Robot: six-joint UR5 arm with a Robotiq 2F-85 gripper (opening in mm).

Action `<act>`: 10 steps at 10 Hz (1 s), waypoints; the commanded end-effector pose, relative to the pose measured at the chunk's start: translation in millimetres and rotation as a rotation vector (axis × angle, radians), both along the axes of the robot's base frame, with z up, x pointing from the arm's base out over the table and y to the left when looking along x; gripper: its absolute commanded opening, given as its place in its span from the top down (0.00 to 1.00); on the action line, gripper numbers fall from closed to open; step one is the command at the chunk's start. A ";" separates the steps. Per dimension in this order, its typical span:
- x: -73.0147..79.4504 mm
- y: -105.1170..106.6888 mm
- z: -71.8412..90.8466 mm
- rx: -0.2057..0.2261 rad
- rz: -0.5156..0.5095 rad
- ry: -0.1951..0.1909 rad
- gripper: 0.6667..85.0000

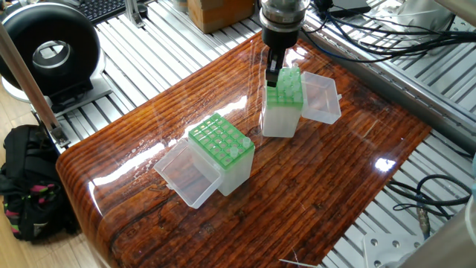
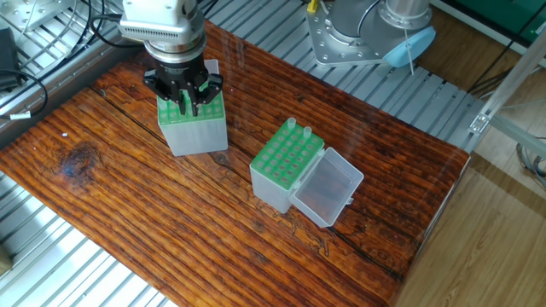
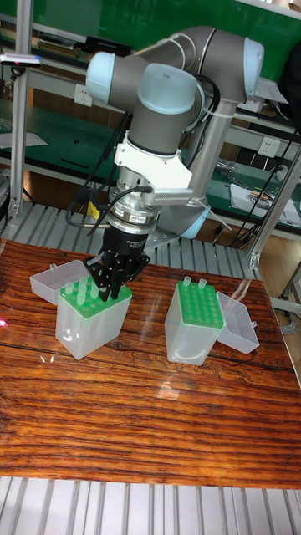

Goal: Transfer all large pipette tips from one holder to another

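While the gripper (image 2: 189, 101) hangs straight down over the green top of the source rack (image 2: 194, 126), its dark fingers reach in among the large pipette tips (image 3: 82, 290) standing there; whether the fingers are clamped on a tip or parted cannot be told from any view. In the tall fixed view several whitish tips stick up from this rack's grid, just beside the fingers. The rack's clear lid (image 1: 321, 97) lies folded open behind it.

Well apart on the same surface stands the second rack (image 2: 286, 167), its own clear lid (image 2: 328, 189) hinged open and resting on the table. Two tips (image 2: 299, 130) stand upright at one corner of its green grid; the other holes look unfilled.

Both racks sit on a glossy wooden table (image 2: 128, 213) with strong dark grain and bright reflections of overhead light. Ribbed aluminium framing (image 1: 163, 52) surrounds the wood. Black cables (image 1: 387, 37) trail across the framing near the arm's side. At one edge a round black device (image 1: 48, 52) sits on the framing, and a black backpack (image 1: 26, 182) rests on the floor below. A cardboard box (image 1: 219, 11) and a keyboard (image 1: 104, 7) lie beyond the table. Behind the arm in the tall fixed view are green benches and a green wall.
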State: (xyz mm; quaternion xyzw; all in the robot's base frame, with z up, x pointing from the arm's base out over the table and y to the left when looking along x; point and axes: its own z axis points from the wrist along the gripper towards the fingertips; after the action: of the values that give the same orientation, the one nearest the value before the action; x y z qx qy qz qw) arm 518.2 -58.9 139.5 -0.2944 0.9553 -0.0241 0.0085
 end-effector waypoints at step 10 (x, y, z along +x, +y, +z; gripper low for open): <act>-0.9 6.8 6.7 -0.009 -0.055 0.003 0.82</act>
State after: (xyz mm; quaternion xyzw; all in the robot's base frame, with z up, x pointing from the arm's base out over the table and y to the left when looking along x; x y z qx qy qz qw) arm 517.1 -55.3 143.6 -0.2734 0.9613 -0.0325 0.0025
